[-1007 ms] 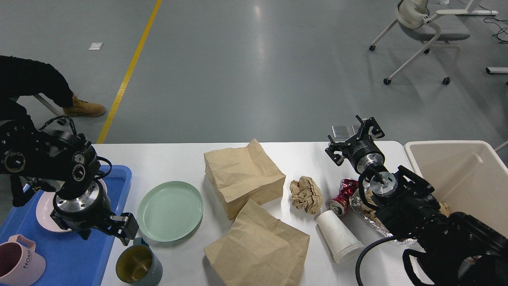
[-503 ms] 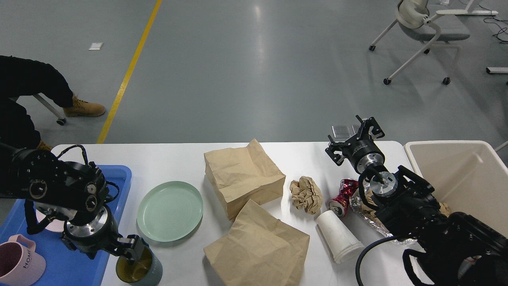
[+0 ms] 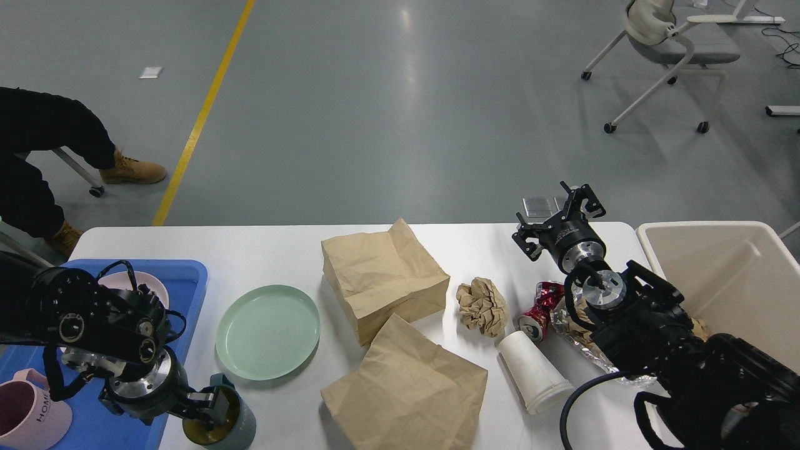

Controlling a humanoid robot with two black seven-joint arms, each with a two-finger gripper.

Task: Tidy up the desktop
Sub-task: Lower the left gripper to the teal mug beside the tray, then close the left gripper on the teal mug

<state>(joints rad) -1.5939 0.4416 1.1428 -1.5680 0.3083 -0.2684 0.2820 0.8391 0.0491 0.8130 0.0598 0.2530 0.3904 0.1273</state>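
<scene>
Left gripper (image 3: 212,406) was set at the rim of the grey mug (image 3: 228,420), one finger inside; a firm clamp could not be confirmed.
Mug was placed on the desktop (image 3: 281,256), just beside the blue tray (image 3: 181,281). Right gripper (image 3: 559,215) was held spread and empty, well away from the tray.

— Beyond the desk's far edge?
— Smooth grey floor (image 3: 387,125), glossy, with pale streaks of overhead light. Yellow line (image 3: 203,112) slanting down toward the far left corner; small white patch (image 3: 150,72) beside it.
— Furniture?
— White rolling chair (image 3: 665,56) at top right, on castors. Seated person's dark trousers and tan boot (image 3: 128,169) at left.
</scene>
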